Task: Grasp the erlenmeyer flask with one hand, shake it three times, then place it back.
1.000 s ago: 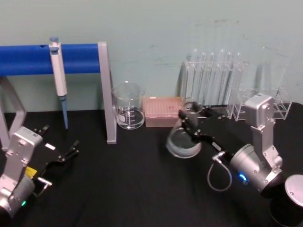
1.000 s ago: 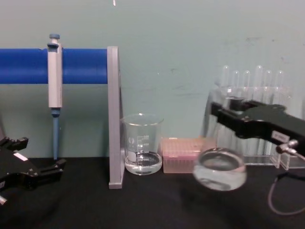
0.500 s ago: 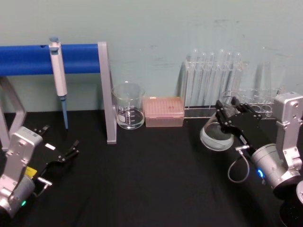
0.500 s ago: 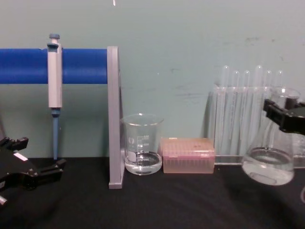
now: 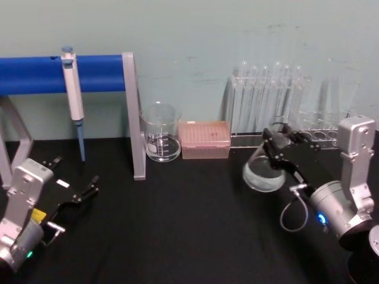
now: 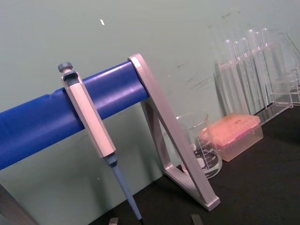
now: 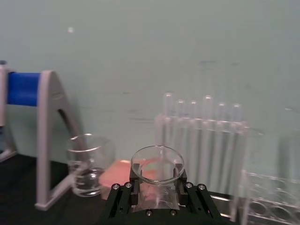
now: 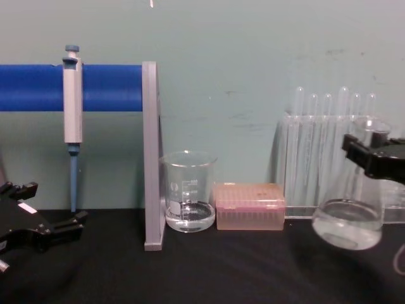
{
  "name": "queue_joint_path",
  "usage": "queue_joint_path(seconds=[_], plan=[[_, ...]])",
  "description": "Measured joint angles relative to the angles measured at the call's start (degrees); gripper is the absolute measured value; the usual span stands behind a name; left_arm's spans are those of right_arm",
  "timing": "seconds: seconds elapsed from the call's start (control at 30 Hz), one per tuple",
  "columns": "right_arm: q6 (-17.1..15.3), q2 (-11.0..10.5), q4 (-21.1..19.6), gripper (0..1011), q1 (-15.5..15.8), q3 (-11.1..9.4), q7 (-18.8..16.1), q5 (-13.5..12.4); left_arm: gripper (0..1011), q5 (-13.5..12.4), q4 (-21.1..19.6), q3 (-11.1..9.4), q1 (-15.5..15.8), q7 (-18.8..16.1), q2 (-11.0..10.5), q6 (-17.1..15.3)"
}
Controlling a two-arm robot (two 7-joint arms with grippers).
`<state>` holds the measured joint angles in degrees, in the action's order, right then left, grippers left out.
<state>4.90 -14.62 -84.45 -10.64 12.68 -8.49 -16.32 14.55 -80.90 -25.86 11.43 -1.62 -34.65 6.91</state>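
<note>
Fingers (image 7: 123,199) of your right gripper (image 5: 278,144) are clamped on the neck of the erlenmeyer flask (image 5: 261,172), just under the flared rim. Flask sits right of the pink tip box (image 5: 204,139), in front of the test tube rack (image 5: 267,102), and looks lifted clear of the black table (image 5: 177,236). Grasp done. Looks mid-shake, but you can't count swings from this. Left to do: finish any remaining shakes, level it, set it down, let go. Long axis is tilted off vertical: rim up and leaning to your right, round base swung out to your left, liquid pooled in the base. Your left gripper (image 5: 74,176) is parked low on the left, fingers spread, holding nothing.
</note>
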Motion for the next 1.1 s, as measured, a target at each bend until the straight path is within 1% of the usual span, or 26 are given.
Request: queue_joint_path(seconds=[0.03, 0.07, 0.17, 0.23, 0.33, 0.37, 0.57, 0.77, 0.9, 0.97, 1.0, 1.1], plan=[[0.00, 0.00, 0.00, 456, 0.00, 0.00, 0.00, 0.00, 1001, 0.00, 0.00, 0.00, 0.00, 0.00, 0.00, 0.00], [-0.08, 0.02, 0.00, 456, -0.11, 0.29, -1.11, 0.00, 1001, 0.00, 0.00, 0.00, 0.00, 0.00, 0.00, 0.00], [-0.17, 0.01, 0.00, 456, -0.30, 0.70, -2.92, -0.01, 1001, 0.00, 0.00, 0.00, 0.00, 0.00, 0.00, 0.00], [-0.29, -0.03, 0.00, 456, -0.64, 1.42, -5.48, -0.10, 1001, 0.00, 0.00, 0.00, 0.00, 0.00, 0.00, 0.00], [-0.33, -0.09, 0.06, 456, -0.92, 2.07, -7.60, -0.30, 1001, 0.00, 0.00, 0.00, 0.00, 0.00, 0.00, 0.00], [-0.39, -0.19, 0.11, 457, -1.17, 2.51, -8.90, -0.51, 1001, 0.00, 0.00, 0.00, 0.00, 0.00, 0.00, 0.00], [-0.43, -0.85, 0.33, 456, -2.10, 4.69, -13.54, -1.65, 1001, 0.00, 0.00, 0.00, 0.00, 0.00, 0.00, 0.00], [-0.44, -1.61, 0.41, 456, -2.76, 6.49, -16.61, -2.95, 1001, 0.00, 0.00, 0.00, 0.00, 0.00, 0.00, 0.00], [-0.42, -2.32, 0.44, 456, -3.20, 7.76, -18.82, -4.09, 1001, 0.00, 0.00, 0.00, 0.00, 0.00, 0.00, 0.00], [-0.31, -2.91, 0.43, 456, -3.54, 8.75, -20.51, -5.03, 1001, 0.00, 0.00, 0.00, 0.00, 0.00, 0.00, 0.00], [-0.31, -2.91, 0.43, 456, -3.54, 8.75, -20.51, -5.03, 1001, 0.00, 0.00, 0.00, 0.00, 0.00, 0.00, 0.00], [-0.17, -3.45, 0.41, 456, -3.86, 9.61, -21.90, -5.79, 1001, 0.00, 0.00, 0.00, 0.00, 0.00, 0.00, 0.00]])
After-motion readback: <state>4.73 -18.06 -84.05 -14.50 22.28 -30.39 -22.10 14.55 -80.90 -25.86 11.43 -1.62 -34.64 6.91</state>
